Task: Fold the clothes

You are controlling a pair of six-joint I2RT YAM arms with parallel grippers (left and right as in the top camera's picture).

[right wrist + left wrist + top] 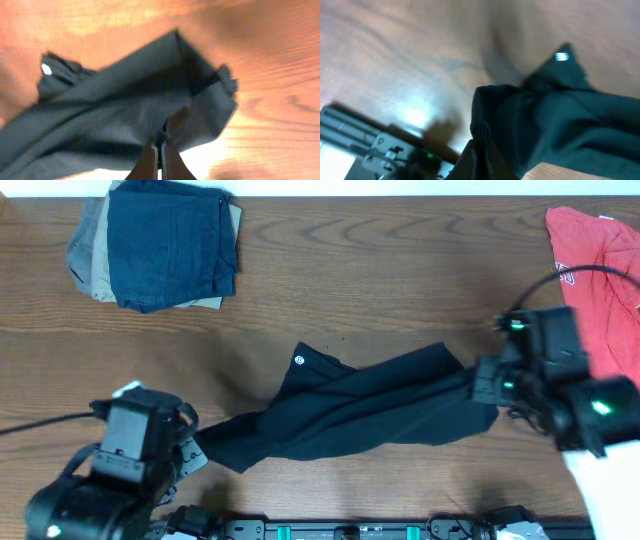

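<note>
Looking down from overhead, you see the black T-shirt point(350, 410) held up bunched in a long, rumpled band above the wooden table point(400, 250), running from low on the left up toward the right. One small white round logo mark point(300, 360) sits on its upper left corner. An arm meets the cloth at either end, but from up here the arm bodies cover the fingertips, so you cannot read the grips in this view.

The wrist cameras give you that. Your left gripper point(479, 142) has its fingers pressed together with a fold of the shirt's dark fabric pinched between them (the picture is blurred, yet the cloth clearly gathers into the tips). Your right gripper point(161, 145) is likewise clamped on the shirt, its two fingers nipping an edge just beside a corner that flops out to the right. Both wrist views also catch the logo mark farther along the fabric, with bare wood around it.

Only the overhead view shows you the rest: a stack of folded garments point(160, 245) — dark blue on top, tan and grey beneath — at the table's far left corner, well apart from the shirt, and a red T-shirt point(595, 270) at the far right edge, near the right arm and apart from the black cloth.
</note>
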